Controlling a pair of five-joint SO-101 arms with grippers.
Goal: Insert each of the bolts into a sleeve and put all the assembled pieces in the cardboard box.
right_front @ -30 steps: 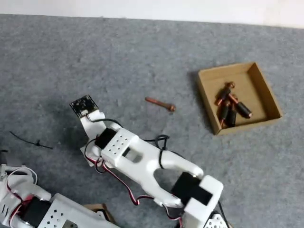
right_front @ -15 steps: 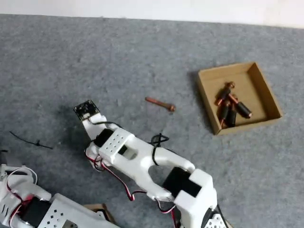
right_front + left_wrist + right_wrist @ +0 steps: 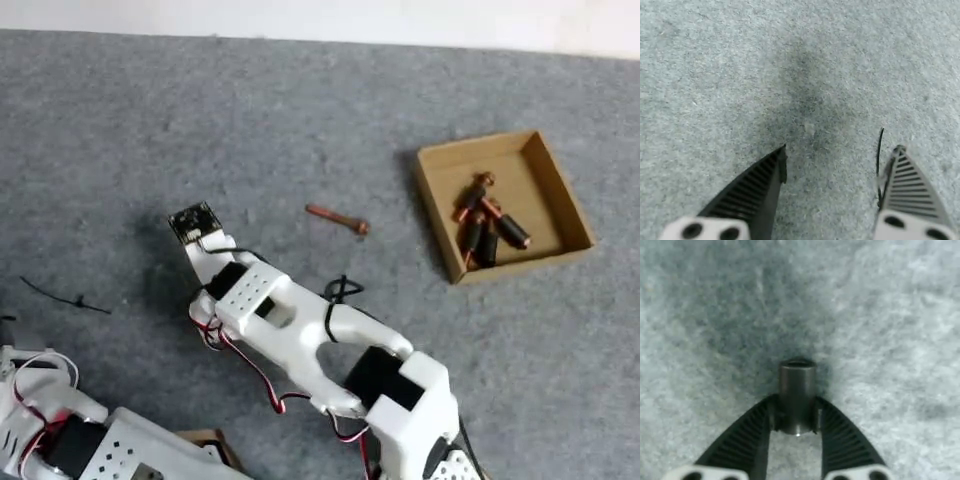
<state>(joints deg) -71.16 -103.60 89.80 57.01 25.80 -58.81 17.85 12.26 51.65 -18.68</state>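
1. The step in hand looks like an assembly. The right gripper (image 3: 795,409) has its fingers (image 3: 752,437) closed on a dark sleeve (image 3: 797,387). The sleeve's open mouth points away from the wrist, over the grey worktop (image 3: 120,120).
2. One loose bolt (image 3: 337,218) lies flat near the middle of the high view, at about 2 o'clock from the right arm (image 3: 290,330). The cardboard box (image 3: 437,165) sits at 3 o'clock from the bolt, well apart, with assembled pieces (image 3: 487,226) inside.
3. The left gripper (image 3: 841,148) has its fingers spread wide with nothing between them, over bare worktop. The left arm (image 3: 70,440) sits at the 7 o'clock corner of the high view.
4. Next, I judge, the bolt must be picked up, probably by the free left gripper. Its shank must then be lined up straight with the sleeve's mouth, because a tilt would likely jam it at the rim.
5. From above, the right arm's wrist lies over its fingers and the sleeve.
6. The left arm is cut off by the frame edge.
7. The pieces in the box overlap, so their count is uncertain.
8. A thin black strand (image 3: 879,150) runs beside one left finger, and I cannot tell whether it touches.
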